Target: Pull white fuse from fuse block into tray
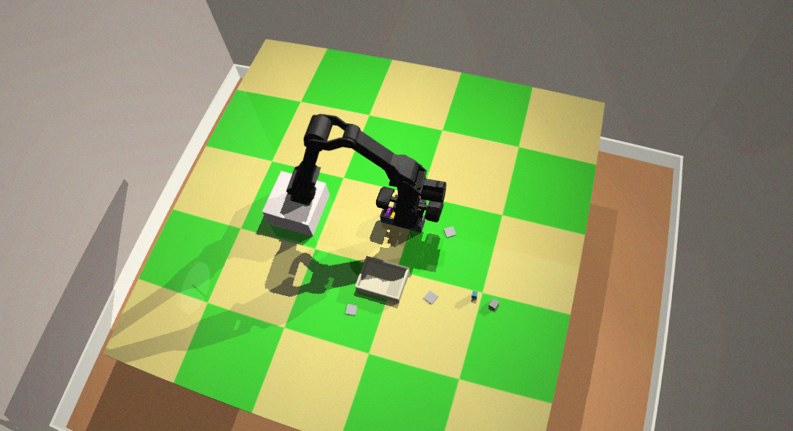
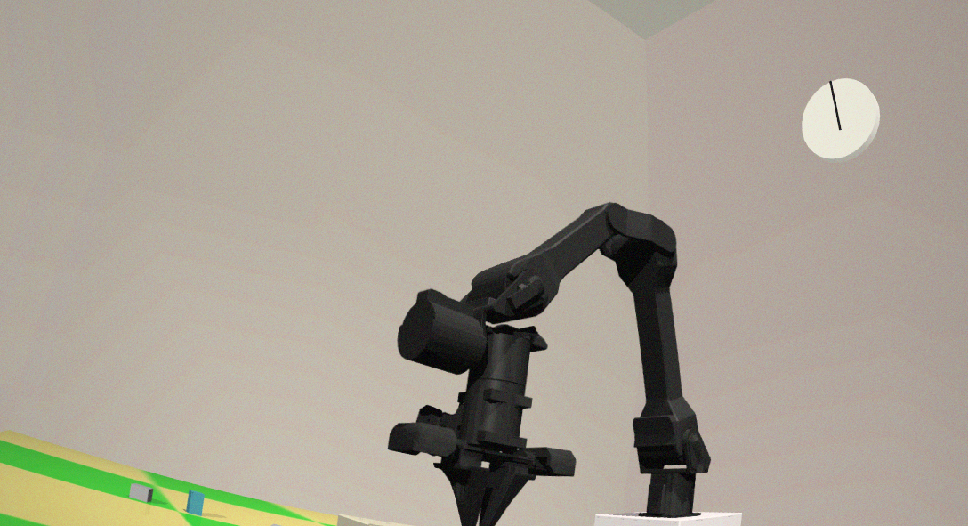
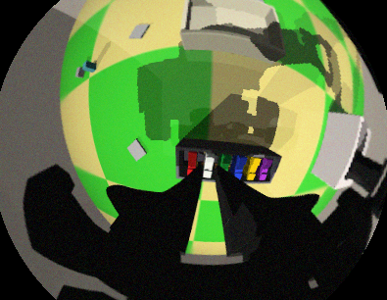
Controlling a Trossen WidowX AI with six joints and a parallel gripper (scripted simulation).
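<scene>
The white fuse (image 3: 209, 160) stands in the dark fuse block (image 3: 228, 145) (image 1: 412, 229), between the red fuse (image 3: 192, 160) and the green fuse (image 3: 225, 161). My gripper (image 3: 209, 169) points down over the block, open by a narrow gap. In the wrist view its fingertips frame the near part of the white fuse, one on each side; the right one is close to the green fuse. Whether the tips are level with the fuse I cannot tell. In the exterior view the tips run to the bottom edge, and the block is out of frame. The pale tray (image 1: 377, 296) (image 3: 214, 41) holds nothing visible.
Blue (image 3: 239, 168), yellow (image 3: 254, 168) and purple (image 3: 266, 168) fuses stand further along the block. Flat grey tiles (image 1: 450, 231) (image 1: 431, 297) (image 1: 350, 310) lie around. A teal block (image 1: 474, 294) (image 2: 195, 502) and a grey block (image 1: 493, 304) (image 2: 140, 491) stand beyond the tray.
</scene>
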